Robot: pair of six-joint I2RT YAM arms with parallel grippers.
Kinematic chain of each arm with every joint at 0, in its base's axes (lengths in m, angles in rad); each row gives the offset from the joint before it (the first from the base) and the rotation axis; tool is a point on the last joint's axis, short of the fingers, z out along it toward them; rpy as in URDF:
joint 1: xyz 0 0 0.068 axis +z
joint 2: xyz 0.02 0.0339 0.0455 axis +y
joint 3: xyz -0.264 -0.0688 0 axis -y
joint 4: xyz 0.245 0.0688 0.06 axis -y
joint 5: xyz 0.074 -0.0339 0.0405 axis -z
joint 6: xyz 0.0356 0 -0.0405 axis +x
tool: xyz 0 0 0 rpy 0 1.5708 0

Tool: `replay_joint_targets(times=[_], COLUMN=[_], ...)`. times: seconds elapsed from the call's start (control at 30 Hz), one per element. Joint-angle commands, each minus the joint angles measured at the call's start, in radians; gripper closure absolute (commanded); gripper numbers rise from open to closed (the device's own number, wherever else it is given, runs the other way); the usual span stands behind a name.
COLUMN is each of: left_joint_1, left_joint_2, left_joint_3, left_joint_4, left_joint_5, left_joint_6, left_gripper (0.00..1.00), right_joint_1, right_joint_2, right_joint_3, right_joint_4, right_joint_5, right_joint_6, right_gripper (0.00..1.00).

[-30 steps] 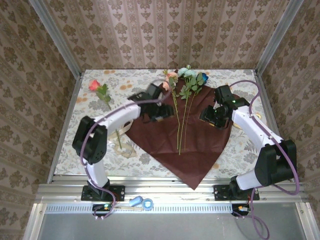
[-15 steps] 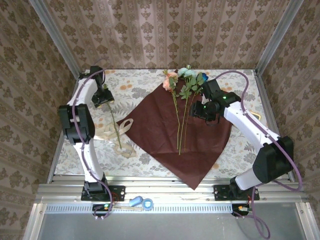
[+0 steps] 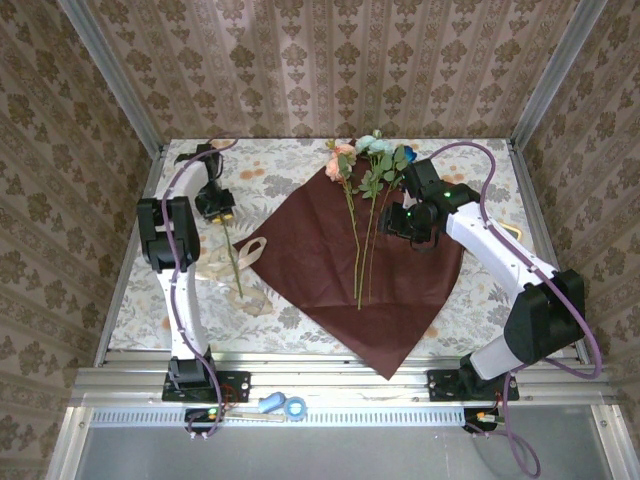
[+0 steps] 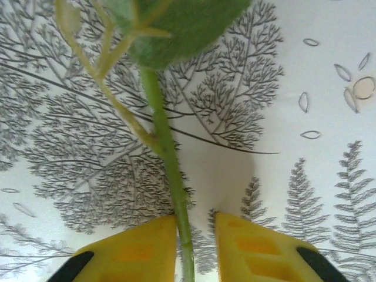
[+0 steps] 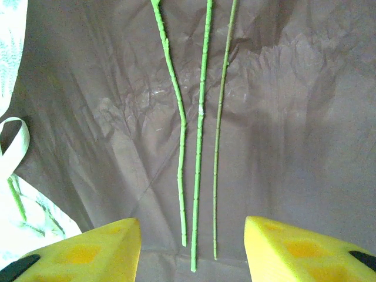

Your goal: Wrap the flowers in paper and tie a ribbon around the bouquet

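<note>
**Three flowers** lie with stems parallel on the paper. A fourth flower lies well apart on the tablecloth, beside the ribbon. The left gripper flanks its thin stem closely; whether it truly pinches cannot be told. The right gripper hovers spread and empty above the paper.

**Hazards:** the stem may slip from a one-sided grip, and lifting it may drag the ribbon.

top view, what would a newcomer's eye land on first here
The big dark brown paper lies as a diamond mid-table, with three long-stemmed flowers laid across it, blooms at its far corner. Next comes the left gripper at the table's far left, its yellow fingers straddling a lone green stem on the printed cloth.
</note>
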State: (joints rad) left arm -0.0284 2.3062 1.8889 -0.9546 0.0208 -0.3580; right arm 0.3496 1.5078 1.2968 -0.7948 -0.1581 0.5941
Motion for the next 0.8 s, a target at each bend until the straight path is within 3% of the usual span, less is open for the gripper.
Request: replay_joint_targets(times=[0.0,0.07,0.17,0.67,0.77], left_joint_1=[-0.004,-0.005,-0.005,-0.008,-0.016], left_joint_2=[0.014,0.001,-0.028,-0.366,-0.421], left_joint_3=[-0.063,-0.092,-0.118,-0.011,0.028], left_joint_4=[0.011,0.029,0.043,-0.1,-0.112], left_joint_5=[0.013,0.018,0.018,-0.12,-0.041], left_joint_6=[0.001,0.0,0.005,0.037,0.008], left_gripper=[0.85,0.95,1.0,1.0,1.0], right_joint_1=[0.003,0.004,0.004,0.004,0.002], right_joint_2=[0.013,0.014,0.012,0.034,0.033], right_joint_3=[0.031,0.031,0.031,0.054,0.058], right_joint_4=[-0.035,-0.037,-0.035,-0.024,-0.026], right_joint_5=[0.033,0.035,0.037,0.022,0.027], right_joint_6=[-0.002,-0.001,0.001,0.007,0.004], right_gripper=[0.49,0.49,0.49,0.49,0.49])
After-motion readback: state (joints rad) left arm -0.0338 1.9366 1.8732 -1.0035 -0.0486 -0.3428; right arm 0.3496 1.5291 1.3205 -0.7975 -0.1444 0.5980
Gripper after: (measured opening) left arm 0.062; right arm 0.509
